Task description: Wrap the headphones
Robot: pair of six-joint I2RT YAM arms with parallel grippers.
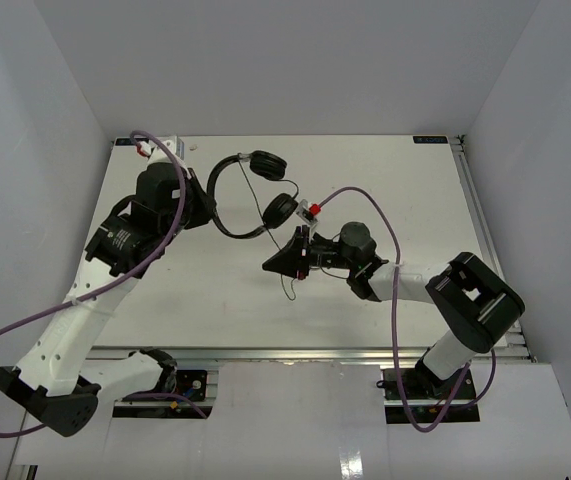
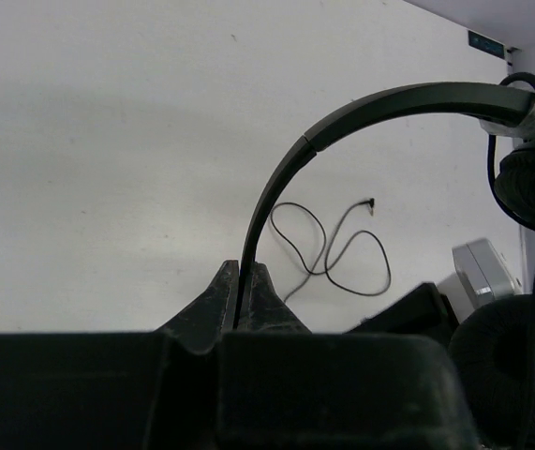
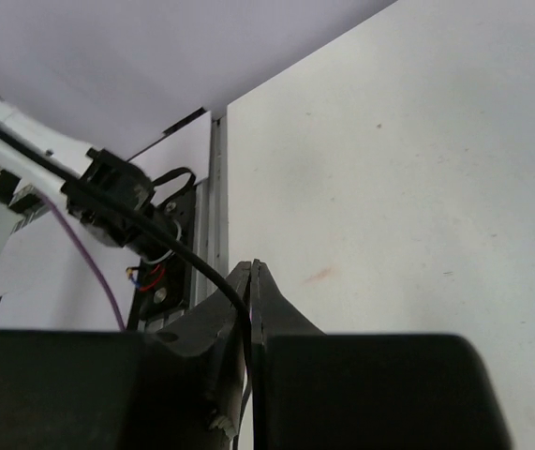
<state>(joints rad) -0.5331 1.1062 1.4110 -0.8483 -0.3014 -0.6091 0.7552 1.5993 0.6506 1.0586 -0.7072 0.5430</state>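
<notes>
The black headphones (image 1: 227, 228) are held near the table's middle back, with one earcup (image 1: 267, 165) behind and the other (image 1: 280, 210) nearer. My left gripper (image 1: 209, 208) is shut on the thin headband (image 2: 276, 183), which rises out of the jaws in the left wrist view (image 2: 245, 277). Both earcups show at that view's right edge (image 2: 529, 183). My right gripper (image 1: 269, 266) is just in front of the nearer earcup and shut on the thin black cable (image 3: 183, 253). The cable's loose end (image 1: 289, 292) lies looped on the table (image 2: 333, 253), with its end below the gripper.
Purple robot cables (image 1: 165, 215) loop over both arms. A red and white connector (image 1: 312, 210) sits by the nearer earcup. The table's front rail and the arm mount (image 3: 159, 281) show in the right wrist view. White walls close in the table (image 1: 395, 170) on three sides.
</notes>
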